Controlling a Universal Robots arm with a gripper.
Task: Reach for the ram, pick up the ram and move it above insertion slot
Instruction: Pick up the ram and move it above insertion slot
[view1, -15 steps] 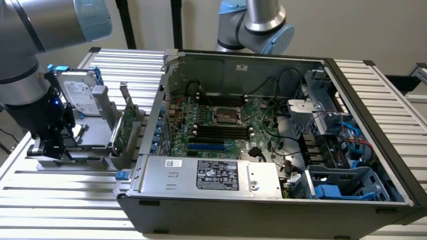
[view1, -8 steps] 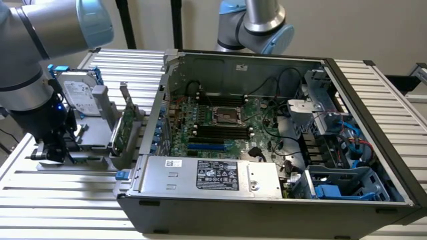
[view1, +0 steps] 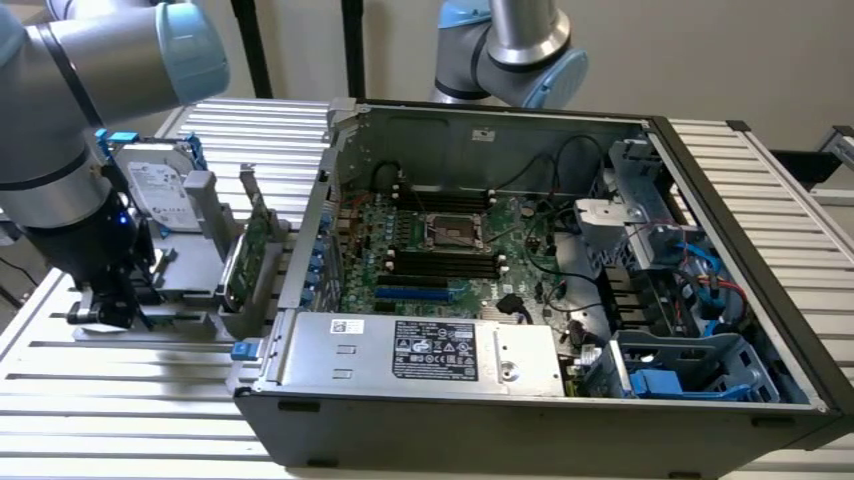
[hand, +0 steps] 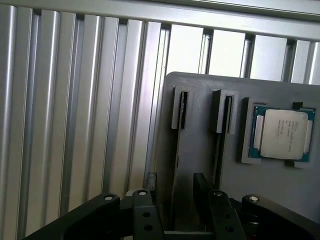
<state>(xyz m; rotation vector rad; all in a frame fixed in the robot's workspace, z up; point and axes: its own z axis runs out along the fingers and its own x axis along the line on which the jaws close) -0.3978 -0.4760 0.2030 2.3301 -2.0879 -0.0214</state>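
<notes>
In the wrist view, a thin board stands edge-on in the grey slotted holder (hand: 200, 150); this is the ram (hand: 173, 175), running from a slotted bracket (hand: 181, 107) toward the camera. My gripper (hand: 172, 200) is low over the holder and open. One dark finger (hand: 144, 212) is on one side of the ram's edge and the other finger (hand: 202, 192) is on the other, with a gap to each. In the exterior view, the gripper (view1: 114, 305) is down at the holder on the exterior view's left, and the arm hides the ram. The dark memory slots (view1: 441, 262) lie on the motherboard inside the open case.
A processor chip (hand: 282, 132) rests in a pocket of the holder, beside a second bracket (hand: 226, 112). A silver hard drive (view1: 147, 190) and a broader green expansion card (view1: 247, 250) stand upright between the gripper and the case wall (view1: 314, 230). A second arm (view1: 514, 50) stands behind the case.
</notes>
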